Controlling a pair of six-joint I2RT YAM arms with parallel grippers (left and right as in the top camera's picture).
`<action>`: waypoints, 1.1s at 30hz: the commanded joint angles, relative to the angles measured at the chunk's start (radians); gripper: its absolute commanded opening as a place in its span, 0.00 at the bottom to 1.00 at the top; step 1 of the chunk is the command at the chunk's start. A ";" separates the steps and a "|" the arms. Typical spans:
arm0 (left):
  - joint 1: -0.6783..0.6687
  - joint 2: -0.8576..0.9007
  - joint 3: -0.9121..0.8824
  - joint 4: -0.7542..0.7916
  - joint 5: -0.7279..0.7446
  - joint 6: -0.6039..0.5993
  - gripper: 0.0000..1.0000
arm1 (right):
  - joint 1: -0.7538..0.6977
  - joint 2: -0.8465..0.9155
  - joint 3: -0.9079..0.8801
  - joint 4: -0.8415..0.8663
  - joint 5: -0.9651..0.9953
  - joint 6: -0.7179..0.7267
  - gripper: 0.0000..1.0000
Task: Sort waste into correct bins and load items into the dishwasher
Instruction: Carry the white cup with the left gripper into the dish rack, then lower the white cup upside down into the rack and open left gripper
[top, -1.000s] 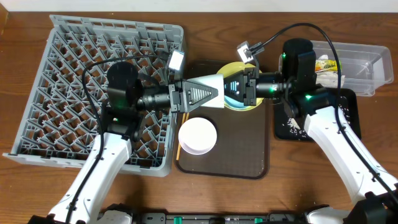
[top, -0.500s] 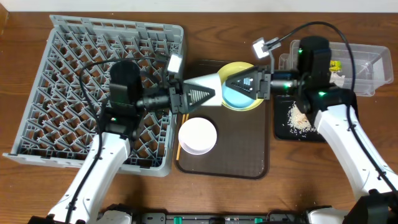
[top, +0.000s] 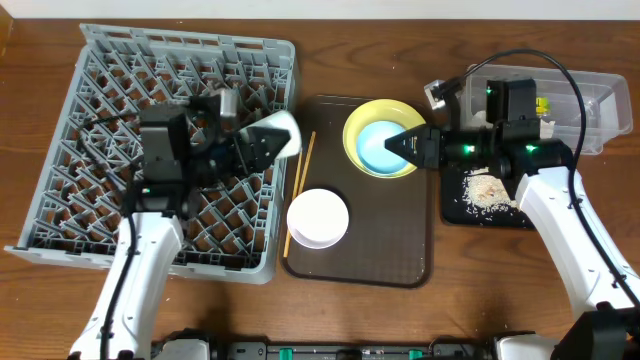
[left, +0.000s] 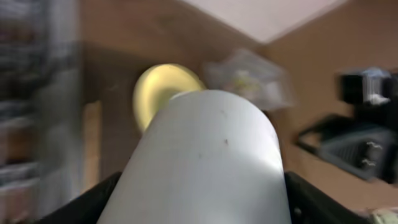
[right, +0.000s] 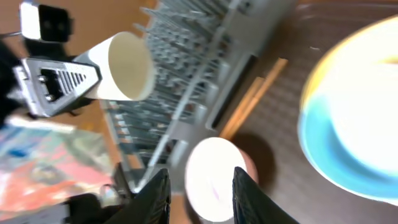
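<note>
Our left pincer (top: 262, 142) grips the white cup (top: 280, 130) sideways above the right edge of the rack (top: 110, 80). The right pincer (top: 407, 143) hangs open by the blue bowl (top: 377, 148). Released here, we judge the cup could roll onto the desk (top: 330, 60) or wedge crooked between pegs.

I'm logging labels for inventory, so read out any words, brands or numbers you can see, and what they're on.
No text can be read in any view.
snack wrapper in the clear tub: yellow printing, too small to read.
Both wrist views: too blurred to show any lettering.
</note>
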 joint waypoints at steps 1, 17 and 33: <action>0.044 -0.067 0.045 -0.130 -0.237 0.100 0.06 | -0.001 -0.001 0.007 -0.040 0.154 -0.081 0.30; 0.192 -0.077 0.121 -0.735 -0.761 0.107 0.07 | -0.001 -0.102 0.087 -0.368 0.508 -0.226 0.42; 0.191 0.170 0.112 -0.734 -0.778 0.108 0.55 | 0.000 -0.106 0.086 -0.381 0.509 -0.225 0.48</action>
